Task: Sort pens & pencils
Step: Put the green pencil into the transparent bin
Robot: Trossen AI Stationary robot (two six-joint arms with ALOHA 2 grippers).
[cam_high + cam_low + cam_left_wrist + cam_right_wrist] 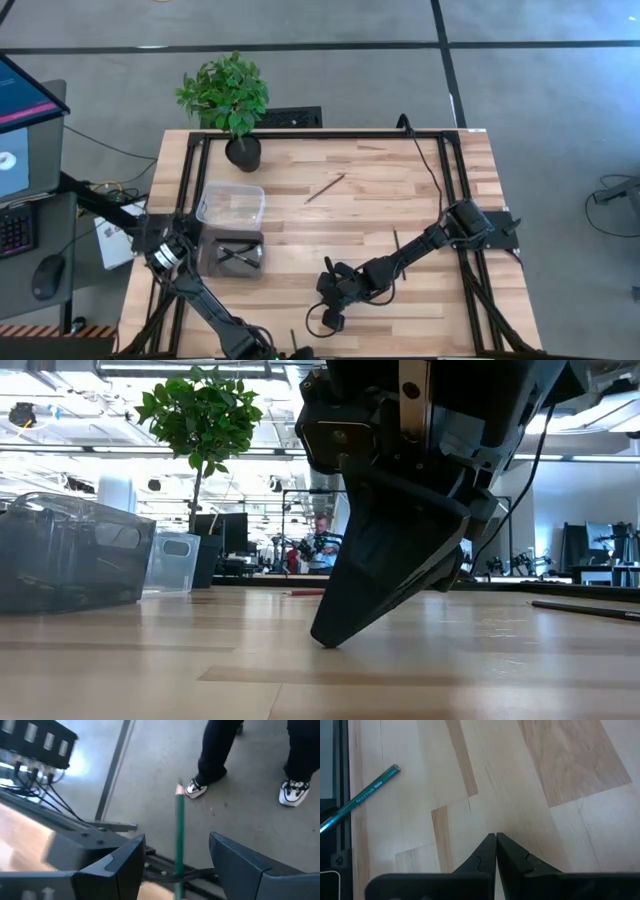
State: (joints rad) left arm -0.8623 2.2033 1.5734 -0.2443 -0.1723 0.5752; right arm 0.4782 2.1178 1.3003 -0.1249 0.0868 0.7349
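Observation:
My right gripper is shut with nothing in it and points down at the bare wood near the table's near edge; in the low view its tips are at tabletop level. My left gripper is open at the near edge, one finger on either side of a green pencil without touching it. That pencil lies flat and pokes out over the edge. A brownish pencil lies mid-table and a dark pen beside the right arm. The dark bin holds dark pens.
A clear bin stands just behind the dark bin on the table's left. A potted plant stands at the far edge. Black frame rails run along the table's sides. A person's feet stand on the floor beyond the near edge.

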